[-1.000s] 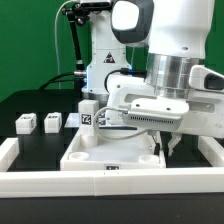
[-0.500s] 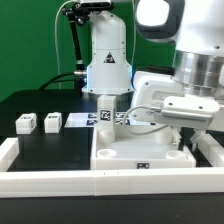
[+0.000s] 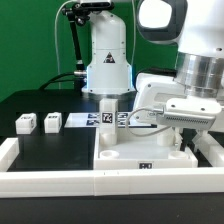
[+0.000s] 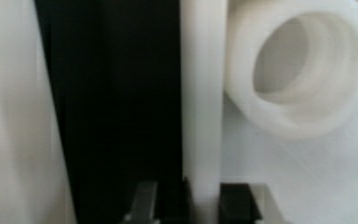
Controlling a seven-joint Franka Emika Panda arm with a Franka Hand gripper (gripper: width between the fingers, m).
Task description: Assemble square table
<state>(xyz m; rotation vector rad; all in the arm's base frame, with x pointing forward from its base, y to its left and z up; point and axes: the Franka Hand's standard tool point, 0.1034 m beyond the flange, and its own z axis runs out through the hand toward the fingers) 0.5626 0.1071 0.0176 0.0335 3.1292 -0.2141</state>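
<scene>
**Pinched on the tabletop's rim**

Finds the tabletop (image 3: 122, 165) low and right of centre in the exterior view, flat on the black table (image 3: 50, 145), open side up; puts the gripper (image 3: 182, 140) at its right-hand edge, centre right of the frame. Confirms the grip from the wrist view: jaws drawn almost fully together on the thin rim wall (image 4: 202, 100), clasped from both faces, with a round socket (image 4: 309, 70) just beside the pinch. Notes loose leg blocks (image 3: 25, 123) at middle left, well apart from the tabletop. Cannot say for sure whether the upright white block (image 3: 108, 105) at the tabletop's far-left corner is screwed in or merely standing there; too small to tell.

Judging by looks: hard moulded plastic, stiff, light for its spread, smooth and probably slippery in a pinch; likely to slide rather than lift cleanly, and to pivot about a one-edge hold. Best taken on a straight run of wall, clear of sockets and tags (image 3: 145, 165); better dragged slowly than swung.
</scene>
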